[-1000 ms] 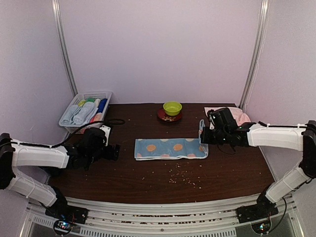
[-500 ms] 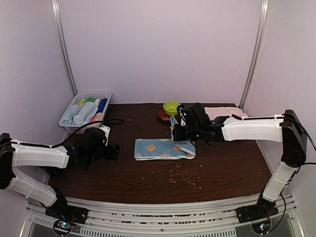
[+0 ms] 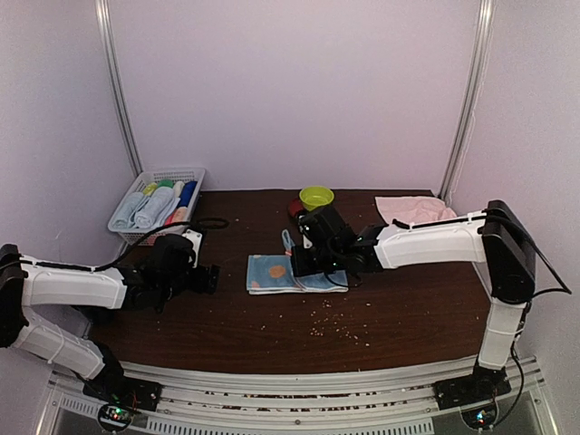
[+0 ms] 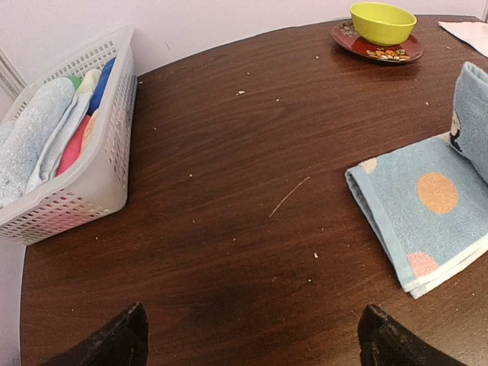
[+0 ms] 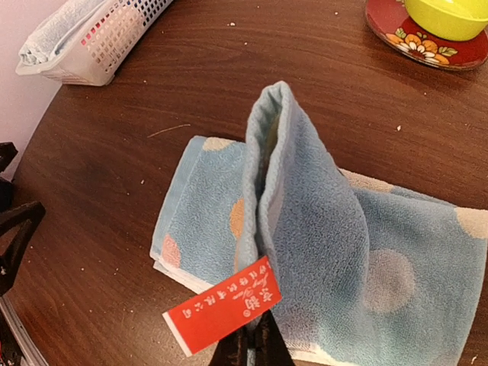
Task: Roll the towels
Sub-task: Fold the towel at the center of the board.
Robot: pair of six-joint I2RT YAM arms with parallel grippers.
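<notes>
Centrally on the dark table (image 3: 408,299) lies the blue towel (image 3: 270,274), its long axis running left to right across the top view. Its left part lies flat, with the short left edge facing the left gripper (image 3: 214,276). Its right end is raised off the wood and doubled back toward the left. The right gripper (image 5: 252,347) is clamped tight on that raised end, beside a red label (image 5: 221,309) at the towel's edge. In the right wrist view the lifted cloth stands as a narrow ridge pointing toward the top of the frame.

The left gripper sits low at centre left with its fingers spread wide, gripping nothing, apart from the towel. The pink towel (image 3: 412,210) lies at upper right. A white basket (image 3: 159,204) of rolled cloths is at upper left. A green bowl (image 3: 316,197) on a red plate (image 4: 377,49) is at top centre.
</notes>
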